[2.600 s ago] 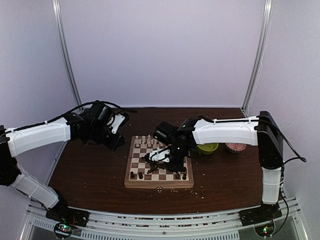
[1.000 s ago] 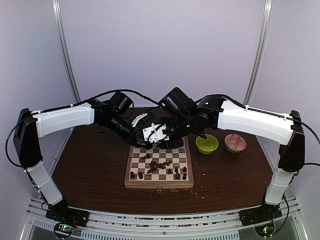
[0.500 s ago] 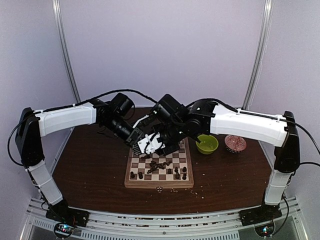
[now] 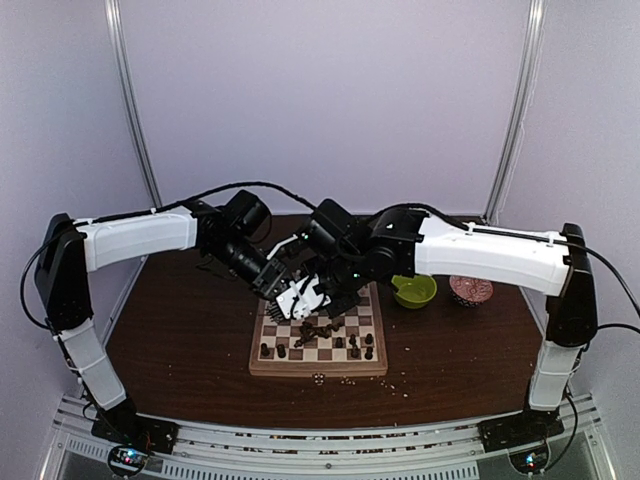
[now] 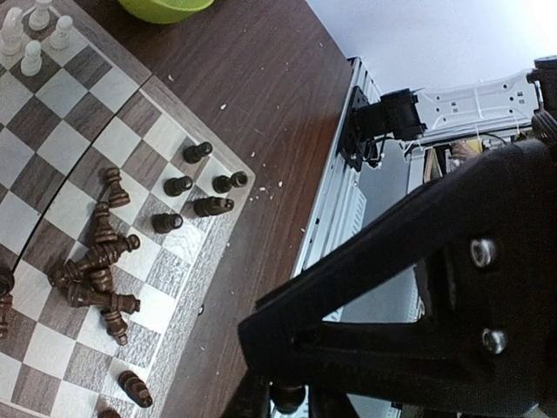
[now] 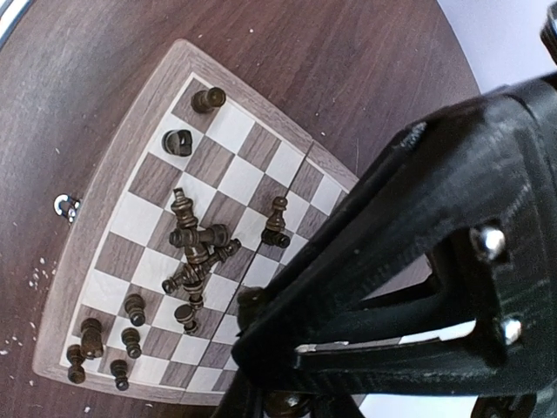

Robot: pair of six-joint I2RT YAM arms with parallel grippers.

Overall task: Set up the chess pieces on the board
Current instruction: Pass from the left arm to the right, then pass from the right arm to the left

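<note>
Board (image 4: 318,368) mid-table (image 4: 170,340); wide margin left, narrower at near edge. Grippers crowd board's far edge. Left gripper (image 5: 287,407) pinches dark piece (image 5: 287,394); right gripper (image 6: 283,409) likewise, same piece or not unclear. Bowls (image 4: 414,290): two, right. Dark pieces (image 4: 353,350): five near-right corner, two near-left.

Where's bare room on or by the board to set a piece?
Free: table left of the board; squares between the white pieces and the toppled dark pile. Crowded: that pile, the dark pieces along the near rim.
</note>
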